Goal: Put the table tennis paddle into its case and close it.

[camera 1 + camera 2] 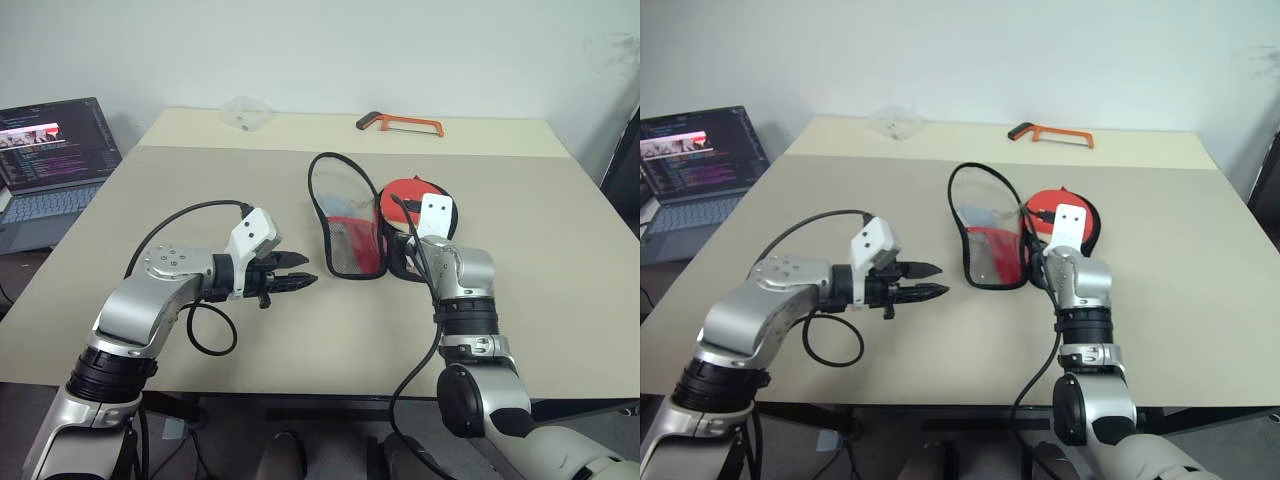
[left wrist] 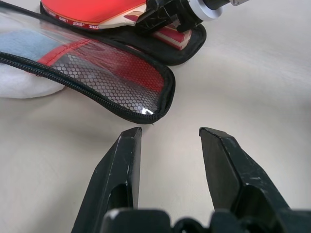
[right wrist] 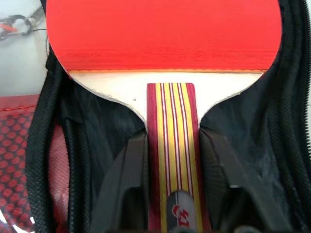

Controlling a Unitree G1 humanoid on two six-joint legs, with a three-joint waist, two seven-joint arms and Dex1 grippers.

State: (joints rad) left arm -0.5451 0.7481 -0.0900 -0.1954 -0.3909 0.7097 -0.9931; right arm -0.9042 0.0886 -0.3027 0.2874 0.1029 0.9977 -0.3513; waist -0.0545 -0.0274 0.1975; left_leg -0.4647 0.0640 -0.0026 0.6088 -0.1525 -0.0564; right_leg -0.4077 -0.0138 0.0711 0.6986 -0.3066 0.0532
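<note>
Your right gripper (image 3: pixel 167 160) sat low in the middle of the right wrist frame, its jaws either side of the striped light-wood handle of the red-faced table tennis paddle (image 3: pixel 165 34). Whether they pressed the handle or stood just off it, you could not tell. The paddle lay inside the black half of the soft zip case (image 1: pixel 345 225), which was spread open at the centre of the left eye frame on the beige table (image 1: pixel 520 290), its red-and-mesh flap (image 2: pixel 112 77) folded out to the picture's left.

Your left gripper (image 1: pixel 293 272) hovered left of centre, jaws released and holding nothing, tips pointing at the near edge of the flap but clear of it.

An orange hacksaw (image 1: pixel 400 123) lay at the top centre, and an open laptop (image 1: pixel 55 160) stood at the upper left.
</note>
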